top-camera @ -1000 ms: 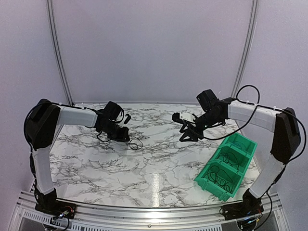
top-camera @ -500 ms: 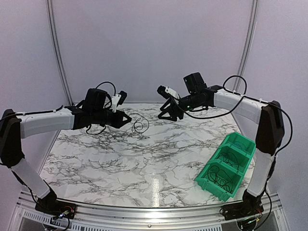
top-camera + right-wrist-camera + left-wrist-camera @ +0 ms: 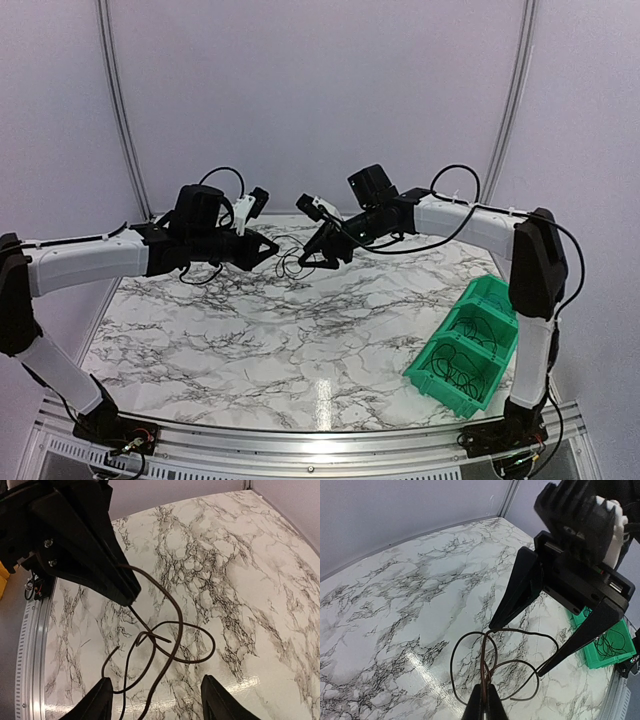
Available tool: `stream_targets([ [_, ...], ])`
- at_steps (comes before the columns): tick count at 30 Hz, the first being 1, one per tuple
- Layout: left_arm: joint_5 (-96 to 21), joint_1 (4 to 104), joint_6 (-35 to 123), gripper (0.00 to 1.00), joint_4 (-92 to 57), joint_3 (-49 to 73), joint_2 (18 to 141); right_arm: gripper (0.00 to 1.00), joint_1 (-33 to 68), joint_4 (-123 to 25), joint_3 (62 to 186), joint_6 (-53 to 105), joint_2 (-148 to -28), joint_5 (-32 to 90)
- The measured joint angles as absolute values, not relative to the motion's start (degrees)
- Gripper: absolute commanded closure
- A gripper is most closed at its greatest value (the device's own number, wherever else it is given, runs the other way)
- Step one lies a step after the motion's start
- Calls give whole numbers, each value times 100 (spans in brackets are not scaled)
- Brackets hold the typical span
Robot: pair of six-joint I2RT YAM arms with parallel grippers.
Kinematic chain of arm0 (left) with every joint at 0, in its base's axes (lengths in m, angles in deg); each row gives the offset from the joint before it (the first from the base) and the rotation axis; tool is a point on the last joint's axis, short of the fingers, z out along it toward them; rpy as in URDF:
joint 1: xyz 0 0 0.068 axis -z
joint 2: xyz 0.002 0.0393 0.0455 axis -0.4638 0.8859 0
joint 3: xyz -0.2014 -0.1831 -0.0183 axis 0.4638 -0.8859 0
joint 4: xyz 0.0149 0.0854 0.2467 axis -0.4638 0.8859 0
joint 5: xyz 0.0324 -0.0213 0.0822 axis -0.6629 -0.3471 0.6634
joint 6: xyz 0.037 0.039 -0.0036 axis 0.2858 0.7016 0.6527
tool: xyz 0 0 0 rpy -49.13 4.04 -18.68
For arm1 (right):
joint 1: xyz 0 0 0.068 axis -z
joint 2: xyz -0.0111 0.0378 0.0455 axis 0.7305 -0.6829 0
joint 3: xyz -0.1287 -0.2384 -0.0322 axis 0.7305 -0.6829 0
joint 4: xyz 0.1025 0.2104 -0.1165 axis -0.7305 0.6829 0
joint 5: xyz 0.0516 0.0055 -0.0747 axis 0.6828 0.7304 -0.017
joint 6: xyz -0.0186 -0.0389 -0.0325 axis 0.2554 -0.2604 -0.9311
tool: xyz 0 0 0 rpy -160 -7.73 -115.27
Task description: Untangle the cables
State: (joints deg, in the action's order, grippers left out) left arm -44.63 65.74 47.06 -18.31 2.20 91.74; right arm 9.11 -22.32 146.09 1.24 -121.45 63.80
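Cables [image 3: 485,660], pinched in the left tool [image 3: 485,690], loop forward into the partly open right tool [image 3: 157,679].

The table [image 3: 250,330] has a smooth, glossy, marble-patterned top that mirrors the lights. The cables [image 3: 486,670] wear a thin, smooth, dark sheath. The right gripper [image 3: 516,650] looks like matt black plastic. The bin [image 3: 470,345] is smooth green plastic, the front rail [image 3: 300,440] brushed metal
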Motion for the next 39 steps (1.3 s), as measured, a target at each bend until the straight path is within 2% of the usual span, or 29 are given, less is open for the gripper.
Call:
stream_targets([
  [2,-4417,6574,4706,100,-1835,188,9119,38,913,-2223,14609,234,-12228,6446],
  [3,-4395,6574,4708,100,-1839,177,9093,42,915,-2221,14609,275,-12256,6496],
  [7,-4310,6576,4706,100,-1852,137,9036,67,919,-2245,14607,443,-12306,6728],
  [9,-4225,6579,4708,100,-1852,111,9014,86,919,-2306,14607,520,-12304,6739],
  [12,-3921,6579,4728,100,-1844,102,9008,98,946,-2359,14561,568,-12302,6656],
  [22,-2636,6843,5136,100,-1575,96,8824,100,1147,-2616,14343,236,-11836,6055],
  [23,-2557,6863,5171,96,-1603,96,8815,100,1145,-2643,14325,190,-11769,6053],
  [25,-2382,6915,5217,78,-1702,96,8813,100,1142,-2638,14312,72,-11657,6053],
  [27,-1884,6904,5202,64,-1599,81,8782,100,1175,-2507,14299,6,-11605,6004],
  [30,-1204,6620,5071,58,-1358,15,8743,100,1461,-2190,14282,-31,-11563,5987],
  [33,-789,6474,4854,57,-1232,-11,8745,100,1654,-2015,14282,15,-11565,6000],
  [39,-1342,6561,4542,47,-1793,-606,8507,100,1444,-1873,14321,170,-11644,6098],
])
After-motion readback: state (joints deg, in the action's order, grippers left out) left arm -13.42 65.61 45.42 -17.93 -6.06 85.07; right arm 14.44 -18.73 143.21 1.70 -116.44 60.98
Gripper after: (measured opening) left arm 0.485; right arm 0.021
